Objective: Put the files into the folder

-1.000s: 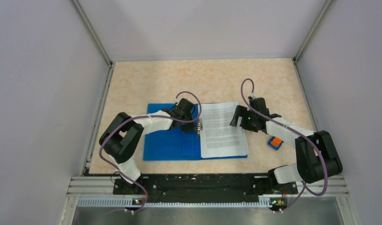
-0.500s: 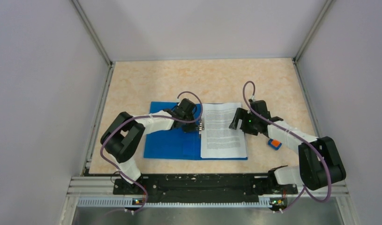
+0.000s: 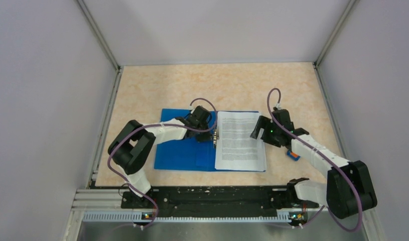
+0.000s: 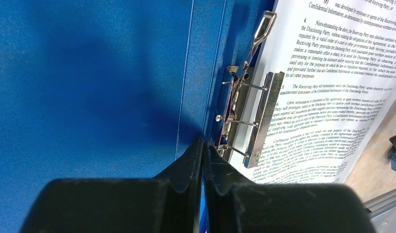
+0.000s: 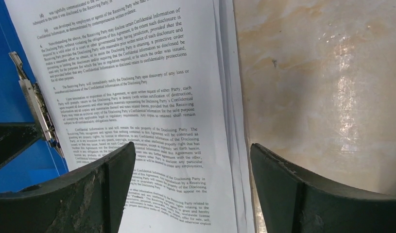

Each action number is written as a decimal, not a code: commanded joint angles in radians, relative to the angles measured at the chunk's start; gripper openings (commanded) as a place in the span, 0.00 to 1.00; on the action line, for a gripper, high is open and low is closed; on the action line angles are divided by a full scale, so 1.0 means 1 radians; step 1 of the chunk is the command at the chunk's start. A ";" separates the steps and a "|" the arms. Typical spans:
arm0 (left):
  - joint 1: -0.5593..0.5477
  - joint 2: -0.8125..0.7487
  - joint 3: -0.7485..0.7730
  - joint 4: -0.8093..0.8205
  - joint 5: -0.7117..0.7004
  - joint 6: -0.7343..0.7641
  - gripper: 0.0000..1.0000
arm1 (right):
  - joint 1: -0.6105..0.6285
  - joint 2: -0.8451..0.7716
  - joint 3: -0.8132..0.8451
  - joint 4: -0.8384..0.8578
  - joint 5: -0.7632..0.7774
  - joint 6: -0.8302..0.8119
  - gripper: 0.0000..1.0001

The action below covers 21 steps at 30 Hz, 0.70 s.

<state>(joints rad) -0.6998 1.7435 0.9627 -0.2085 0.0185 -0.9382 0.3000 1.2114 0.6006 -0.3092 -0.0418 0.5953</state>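
Observation:
The blue folder point(image 3: 179, 150) lies open and flat on the table. On its right half rest the files point(image 3: 240, 143), white printed sheets, with their left edge at the metal clip point(image 3: 214, 135). My left gripper point(image 3: 211, 134) is shut, its tips point(image 4: 203, 141) down on the folder's spine beside the near end of the clip point(image 4: 264, 116); I see nothing held between them. My right gripper point(image 3: 258, 130) hangs open over the right edge of the files point(image 5: 137, 87): one finger point(image 5: 113, 170) is above the paper, the other point(image 5: 278, 174) above the bare table.
A small orange-and-blue object point(image 3: 293, 154) lies on the table just right of the folder, under my right forearm. Grey walls enclose the table on three sides. The black rail with both arm bases point(image 3: 212, 197) runs along the near edge.
My right gripper has shifted a little to the right and nearer, its forearm swinging out over the orange-and-blue object. The sheets lie slightly squarer. The left arm has stayed put.

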 commanded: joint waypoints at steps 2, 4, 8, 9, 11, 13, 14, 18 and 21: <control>-0.006 0.016 -0.006 -0.037 -0.054 -0.001 0.09 | -0.007 -0.058 -0.052 -0.013 0.033 0.043 0.87; -0.006 0.016 -0.005 -0.034 -0.054 -0.002 0.09 | -0.007 -0.056 -0.066 -0.008 0.039 0.049 0.86; -0.006 0.019 -0.003 -0.033 -0.054 -0.002 0.09 | -0.007 -0.045 -0.081 0.023 0.056 0.053 0.86; -0.006 0.019 -0.002 -0.032 -0.052 -0.002 0.09 | -0.008 -0.041 -0.083 0.029 0.052 0.053 0.86; -0.006 0.020 -0.001 -0.032 -0.051 -0.002 0.09 | -0.008 -0.038 -0.090 0.046 0.047 0.057 0.85; -0.006 0.019 0.000 -0.032 -0.051 -0.003 0.09 | -0.007 -0.038 -0.095 0.060 0.011 0.067 0.84; -0.006 0.021 0.001 -0.031 -0.049 -0.004 0.09 | -0.007 -0.039 -0.097 0.065 0.003 0.070 0.83; -0.006 0.021 -0.001 -0.026 -0.048 -0.007 0.09 | 0.007 -0.039 -0.086 0.069 -0.002 0.082 0.79; -0.006 0.024 -0.002 -0.023 -0.045 -0.009 0.09 | 0.020 -0.035 -0.071 0.070 0.000 0.091 0.77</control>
<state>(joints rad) -0.7021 1.7435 0.9630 -0.2085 0.0124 -0.9447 0.3042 1.1725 0.5106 -0.2729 -0.0322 0.6624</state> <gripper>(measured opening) 0.088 0.784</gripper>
